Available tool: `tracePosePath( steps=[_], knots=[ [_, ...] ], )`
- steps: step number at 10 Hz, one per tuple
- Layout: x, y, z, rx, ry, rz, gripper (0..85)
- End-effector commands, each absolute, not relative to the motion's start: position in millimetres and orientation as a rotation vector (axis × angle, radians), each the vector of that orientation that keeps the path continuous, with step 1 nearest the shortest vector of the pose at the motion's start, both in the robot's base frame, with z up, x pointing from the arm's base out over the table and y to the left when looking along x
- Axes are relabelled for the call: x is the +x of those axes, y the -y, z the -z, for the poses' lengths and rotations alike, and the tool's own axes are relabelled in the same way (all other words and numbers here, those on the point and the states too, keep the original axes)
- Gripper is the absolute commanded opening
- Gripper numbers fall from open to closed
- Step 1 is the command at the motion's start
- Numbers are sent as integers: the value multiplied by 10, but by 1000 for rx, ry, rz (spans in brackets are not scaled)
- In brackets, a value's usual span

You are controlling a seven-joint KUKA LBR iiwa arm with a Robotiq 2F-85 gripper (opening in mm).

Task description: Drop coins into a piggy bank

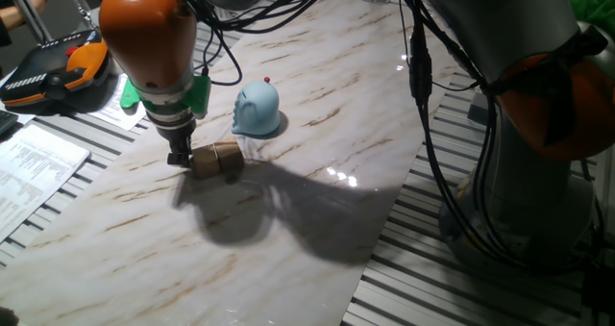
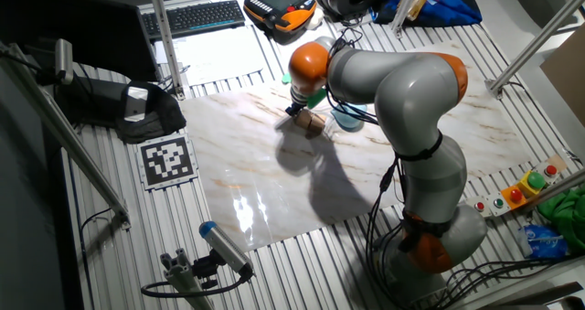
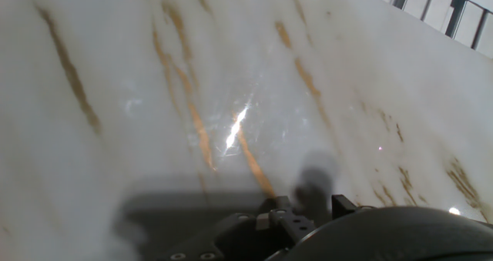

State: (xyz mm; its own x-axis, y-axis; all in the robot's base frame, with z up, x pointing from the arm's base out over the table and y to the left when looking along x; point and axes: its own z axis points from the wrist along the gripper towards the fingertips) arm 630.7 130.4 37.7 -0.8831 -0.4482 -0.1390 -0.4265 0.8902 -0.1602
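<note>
The light blue dome-shaped piggy bank (image 1: 256, 110) with a red knob on top stands on the marble board (image 1: 327, 86). In the other fixed view it (image 2: 348, 120) is partly hidden behind the arm. My gripper (image 1: 180, 158) points down, its tip at the board just left of two tan wooden blocks (image 1: 216, 160); it also shows in the other fixed view (image 2: 297, 112). Its fingers look close together, but I cannot tell if they hold anything. The hand view shows only bare marble, a corner of the slatted table and the gripper's dark parts (image 3: 296, 215). No coins show in any view.
The wooden blocks (image 2: 313, 122) lie between the gripper and the piggy bank. An orange-and-black teach pendant (image 1: 58, 71) and papers (image 1: 29, 163) lie left of the board. A keyboard (image 2: 203, 16) and a printed marker tag (image 2: 166, 156) lie on the slatted table.
</note>
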Motion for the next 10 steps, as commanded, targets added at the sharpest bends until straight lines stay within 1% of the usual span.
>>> tracePosePath(
  steps=[1,9,10],
  knots=[
    [6303,-1301,-377,-673,-2884,189,340],
    [6299,-1295,-380,-674,-2882,206,340],
    [6299,-1295,-385,-674,-2883,205,170]
  ],
)
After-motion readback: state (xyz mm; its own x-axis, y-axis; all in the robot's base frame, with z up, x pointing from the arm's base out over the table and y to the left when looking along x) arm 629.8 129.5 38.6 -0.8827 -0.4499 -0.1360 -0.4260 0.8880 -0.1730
